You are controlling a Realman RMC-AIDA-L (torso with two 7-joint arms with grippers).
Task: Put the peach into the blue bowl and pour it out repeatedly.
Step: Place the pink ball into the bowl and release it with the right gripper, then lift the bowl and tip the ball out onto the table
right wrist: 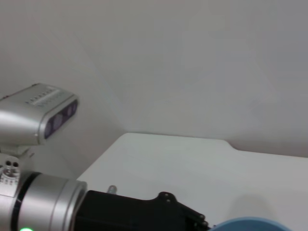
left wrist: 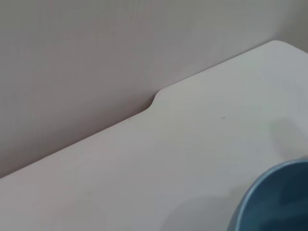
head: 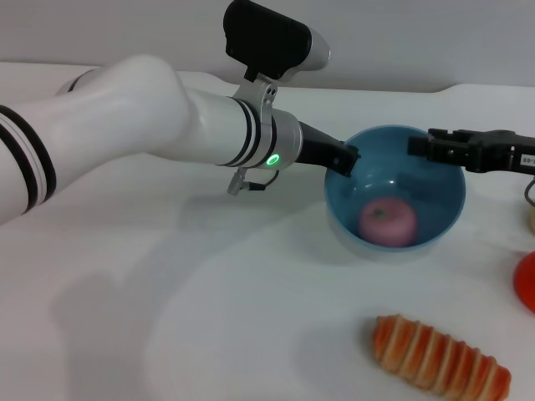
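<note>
The light blue bowl (head: 443, 180) stands on the white table right of centre, and the pink peach (head: 387, 222) lies inside it. My left gripper (head: 344, 159) is shut on the bowl's left rim. My right gripper (head: 415, 146) hovers just above the bowl's far right rim, apart from the peach. The bowl's rim shows at the edge of the left wrist view (left wrist: 274, 202) and the right wrist view (right wrist: 250, 224). The right wrist view also shows the left arm's black gripper (right wrist: 197, 221) at that rim.
A long orange-and-white striped loaf (head: 439, 355) lies near the front right. A red-orange round thing (head: 527, 280) sits at the right edge. The table's back edge meets a grey wall (left wrist: 96, 72).
</note>
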